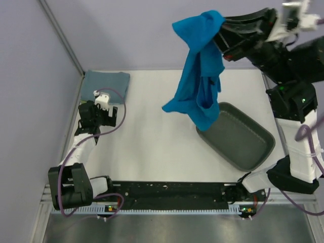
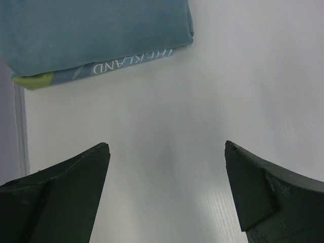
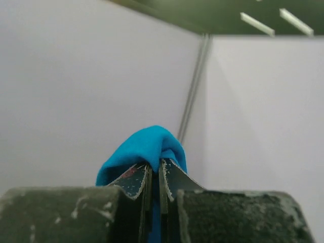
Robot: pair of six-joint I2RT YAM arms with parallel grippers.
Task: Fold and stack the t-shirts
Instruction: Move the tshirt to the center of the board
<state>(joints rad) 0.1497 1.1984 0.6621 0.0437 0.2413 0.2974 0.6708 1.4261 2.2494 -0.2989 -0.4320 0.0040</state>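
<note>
A robotics lab test cell: plain lilac partition walls (image 1: 152, 30) enclosing a white table (image 1: 152, 152), a black mounting rail (image 1: 172, 195) at its near edge, strip lights (image 3: 258, 24) overhead.

Two t-shirts (image 1: 198, 76) (image 1: 106, 82), one tray (image 1: 248, 144), two arms (image 1: 83, 139) (image 1: 296, 101).

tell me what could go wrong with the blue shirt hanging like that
The right end effector pinches only a small bunch of the blue shirt, so it may slip free. The shirt hangs crumpled, its low end near the tray, so it could drape over the rim when lowered.
</note>
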